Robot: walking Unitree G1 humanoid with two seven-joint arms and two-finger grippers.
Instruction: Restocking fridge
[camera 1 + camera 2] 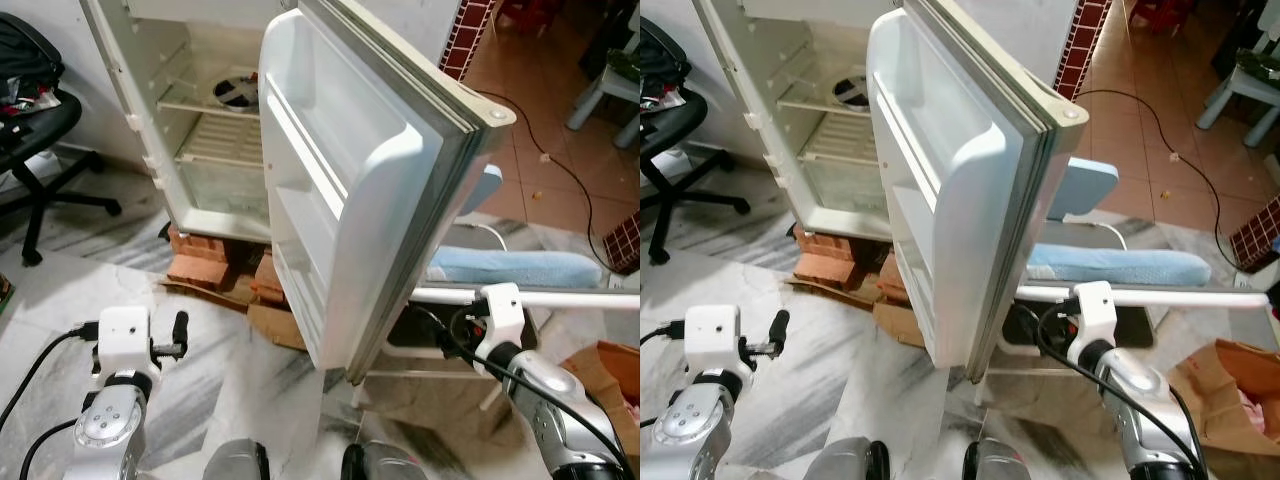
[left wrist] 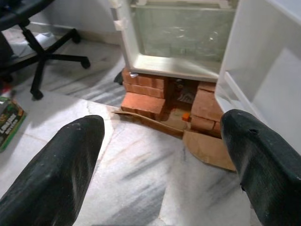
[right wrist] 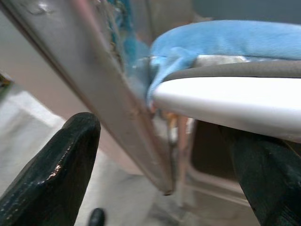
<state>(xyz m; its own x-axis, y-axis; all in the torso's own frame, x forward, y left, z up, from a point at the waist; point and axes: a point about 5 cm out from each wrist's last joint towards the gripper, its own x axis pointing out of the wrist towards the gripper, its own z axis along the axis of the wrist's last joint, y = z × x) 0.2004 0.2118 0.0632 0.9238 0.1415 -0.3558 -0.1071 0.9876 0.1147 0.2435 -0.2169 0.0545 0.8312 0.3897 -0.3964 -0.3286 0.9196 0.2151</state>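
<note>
Nearest, left pincer (image 2: 160,165) spread wide over marble floor (image 1: 230,370), holding nothing. Right pincer (image 3: 164,155) likewise wide open and empty, beside the lower outer edge of the fridge door (image 1: 350,190). Fridge (image 1: 200,120) on bricks (image 1: 205,255), door swung fully out, wire shelves (image 1: 225,140) bare but for a round black-and-silver object. No stock in hand: probably still the door-opening step; next, fetching items. Tight on the right between door edge, blue-cushioned chair (image 1: 520,265) and cardboard box (image 1: 610,375); open floor left, short of the office chair (image 1: 40,150).
</note>
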